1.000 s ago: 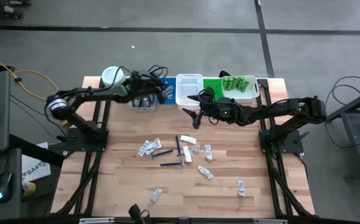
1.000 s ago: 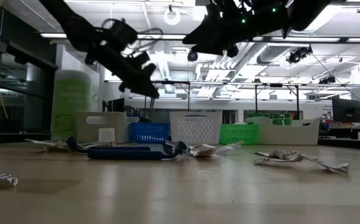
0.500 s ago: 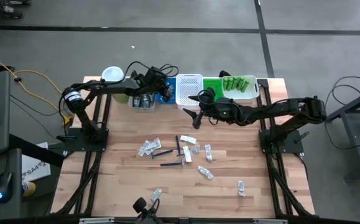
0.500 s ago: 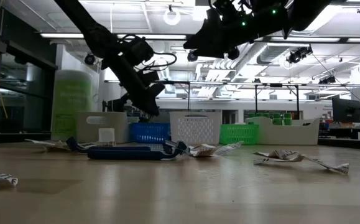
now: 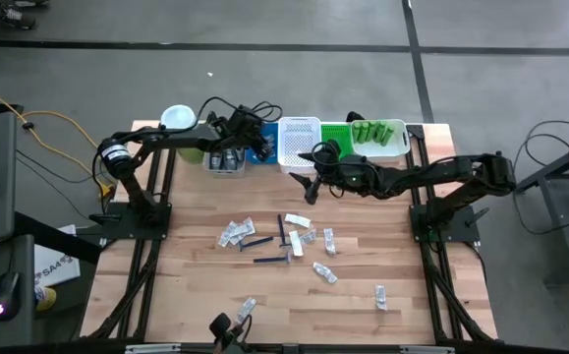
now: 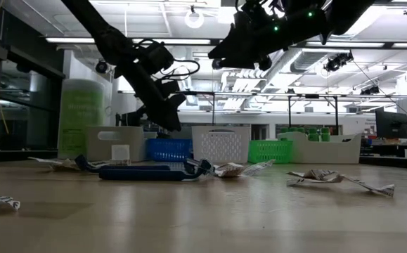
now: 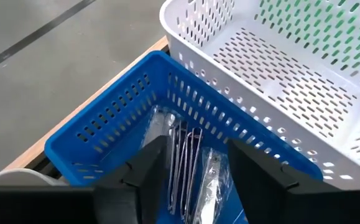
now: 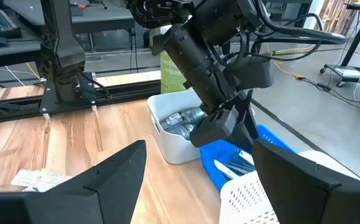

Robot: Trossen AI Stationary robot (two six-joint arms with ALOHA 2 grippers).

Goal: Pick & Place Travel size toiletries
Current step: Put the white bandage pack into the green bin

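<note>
On the near part of the pale wooden plank tabletop (image 5: 196,295), plenty left to sort: crinkled clear-and-white sachets (image 5: 235,232) and thin dark blue sticks (image 5: 270,260) scattered in the middle, well apart from the bins. Farther back, left gripper (image 7: 192,163) about half open and empty over the perforated blue plastic bin (image 7: 105,124), wrapped sticks already lying inside, beside a white perforated basket (image 5: 299,141) and a green bin of small green bottles (image 5: 377,133); right gripper (image 5: 309,165) parted and empty, near the white basket. Beyond, grey concrete floor and a bright workshop with ceiling strip lights.
</note>
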